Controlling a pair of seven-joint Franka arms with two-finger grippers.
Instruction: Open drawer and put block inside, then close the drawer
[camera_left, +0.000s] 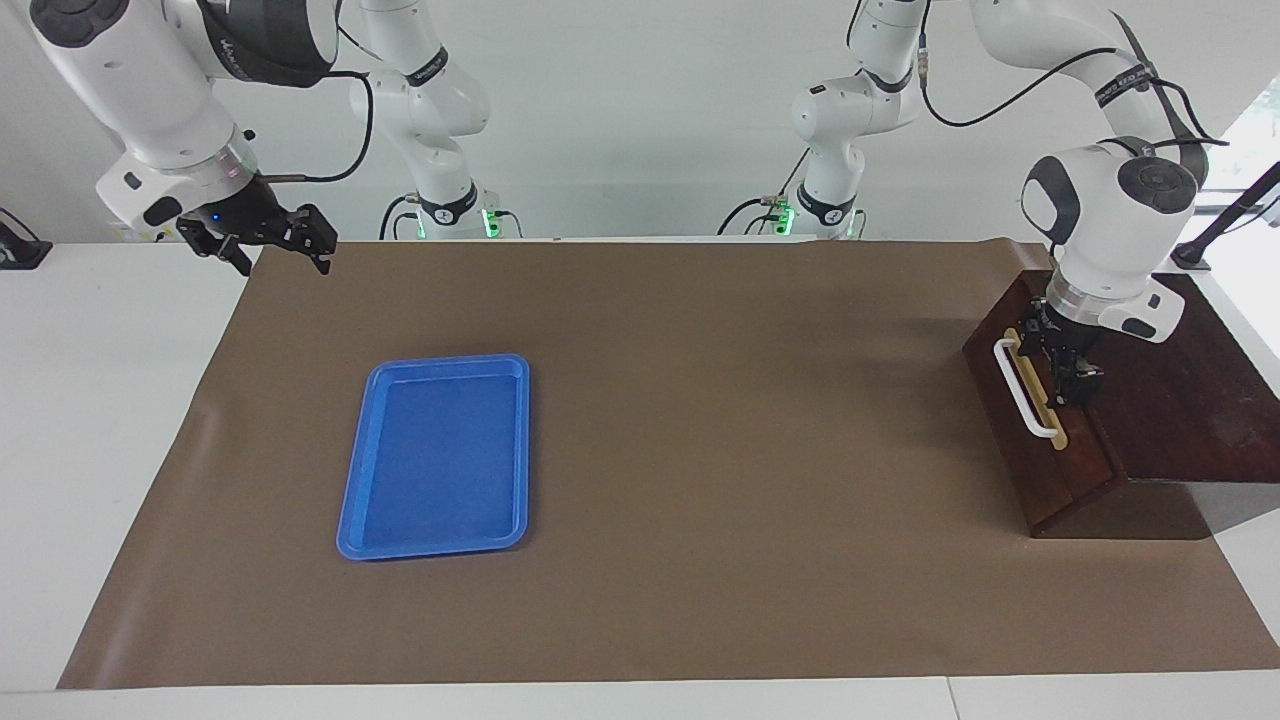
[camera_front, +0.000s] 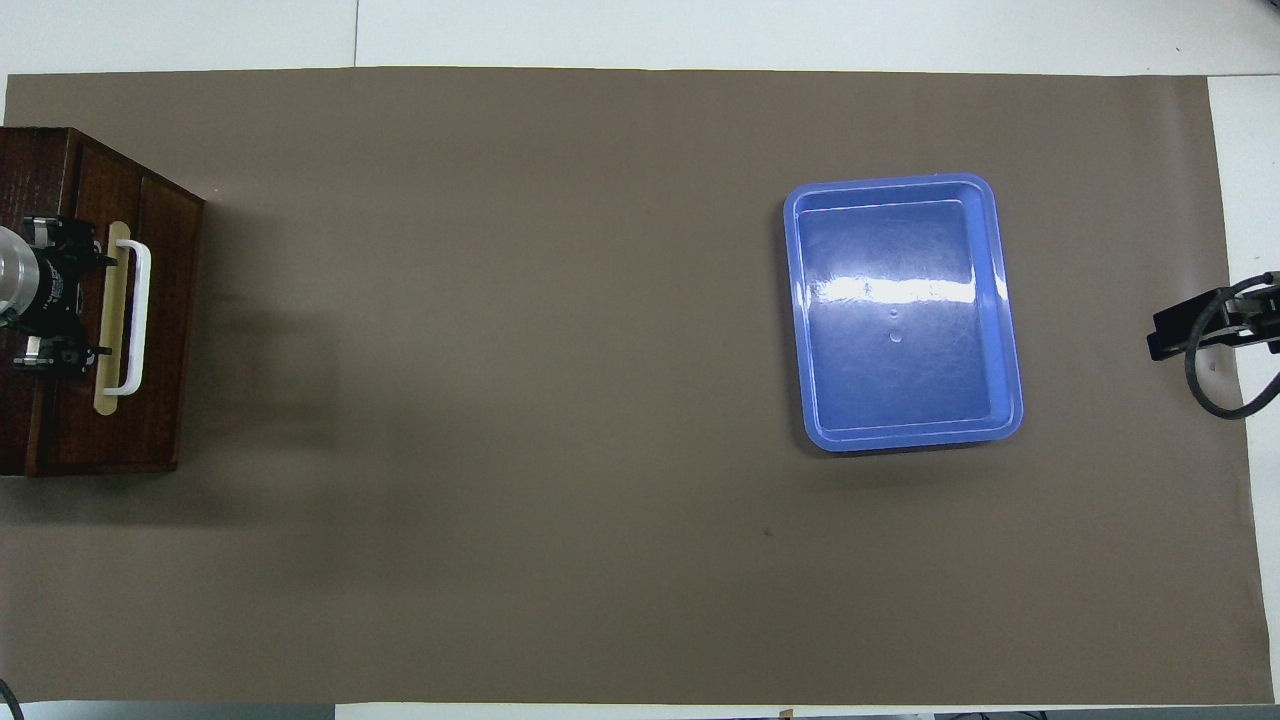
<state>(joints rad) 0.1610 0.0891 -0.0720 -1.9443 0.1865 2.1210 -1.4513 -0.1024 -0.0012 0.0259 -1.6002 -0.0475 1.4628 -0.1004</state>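
With the drawer (camera_left: 1040, 420) flush shut in its box at 3 o'clock in the facing view, task looks complete; block unseen, presumably inside. Left gripper (camera_left: 1068, 365) wide, empty, beside the handle (camera_left: 1022, 390). Right gripper (camera_left: 265, 240) wide, empty, waiting at 10 o'clock.

White arms (camera_left: 150, 90), black cables, dark pincers.

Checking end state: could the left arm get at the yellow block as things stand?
Probably not. The drawer looks pushed fully in, no block is visible, and the open left gripper sits above its white handle, so the drawer must be opened first.
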